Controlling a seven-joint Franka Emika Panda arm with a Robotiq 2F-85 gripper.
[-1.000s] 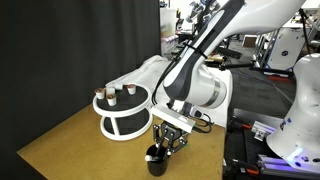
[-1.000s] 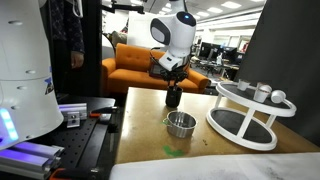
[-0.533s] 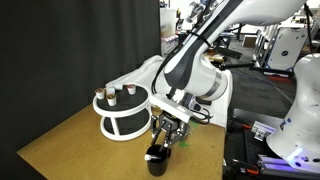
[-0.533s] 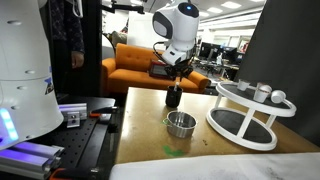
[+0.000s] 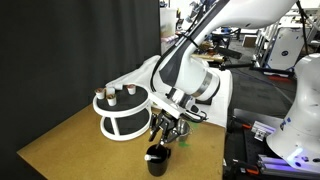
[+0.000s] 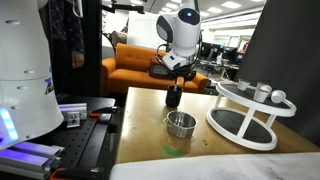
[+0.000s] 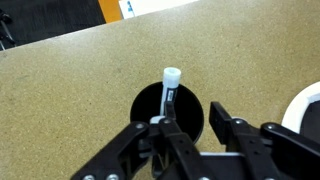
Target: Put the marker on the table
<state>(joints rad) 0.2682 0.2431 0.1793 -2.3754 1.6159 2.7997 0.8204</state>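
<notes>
The marker (image 7: pixel 168 90), white with a whitish cap, stands tilted in the black cup (image 7: pixel 143 105). Its cap pokes over the cup's far rim. The cup stands on the tan wooden table (image 7: pixel 70 80), as both exterior views show (image 5: pixel 156 160) (image 6: pixel 173 98). My gripper (image 7: pixel 190 112) hangs straight above the cup with a clear gap between its fingers. The marker's lower part runs behind the left finger, not between the two. In both exterior views the gripper (image 5: pixel 163 136) (image 6: pixel 174 80) hovers just over the cup, and the marker's white end shows at the cup's mouth.
A round white two-tier stand (image 5: pixel 122 112) (image 6: pixel 245 115) with small items on top stands on the table (image 5: pixel 70 140) beside the cup. A small metal cup (image 6: pixel 180 124) sits in front of the black cup. An orange sofa (image 6: pixel 130 65) lies beyond the table.
The gripper has risen a little from the cup's mouth and now hangs slightly higher above it. The cup has not moved.
</notes>
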